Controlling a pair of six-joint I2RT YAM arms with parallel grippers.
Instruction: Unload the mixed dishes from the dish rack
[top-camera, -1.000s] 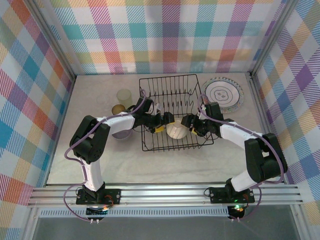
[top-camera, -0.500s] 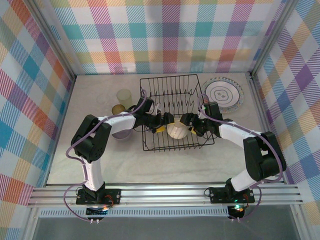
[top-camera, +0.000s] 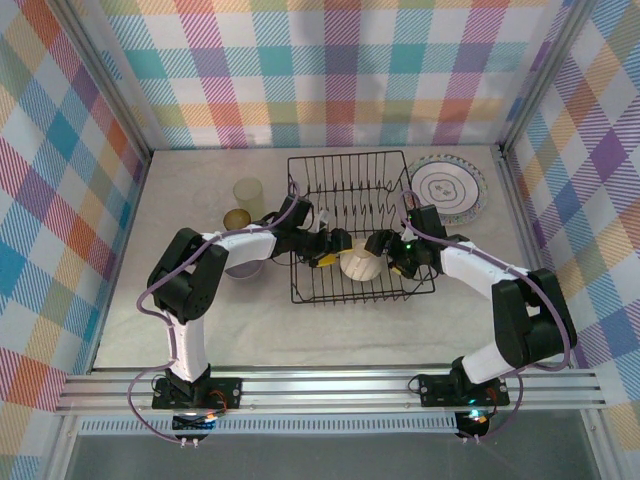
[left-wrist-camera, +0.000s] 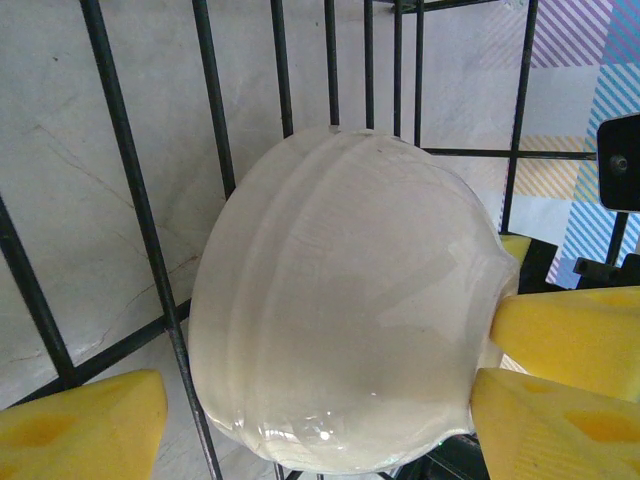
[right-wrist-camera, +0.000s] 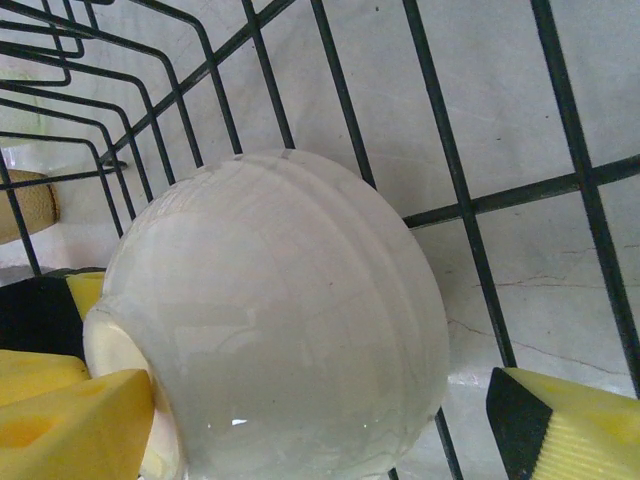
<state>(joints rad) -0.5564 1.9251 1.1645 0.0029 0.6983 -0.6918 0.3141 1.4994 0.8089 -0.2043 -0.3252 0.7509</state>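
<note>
Cream bowl (top-camera: 358, 264) lies tipped in the front of the dish rack (top-camera: 345, 190), which has slid slightly rightward, and the left gripper (top-camera: 333, 250) and right gripper (top-camera: 384, 252) both hold their jaws wide around it, not yet tight, so lifting seems premature.

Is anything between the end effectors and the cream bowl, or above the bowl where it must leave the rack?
Nothing visible does. The left end effector and right end effector flank the cream bowl, jaws open. The dish rack wires run under and beside it; its top is open.
</note>
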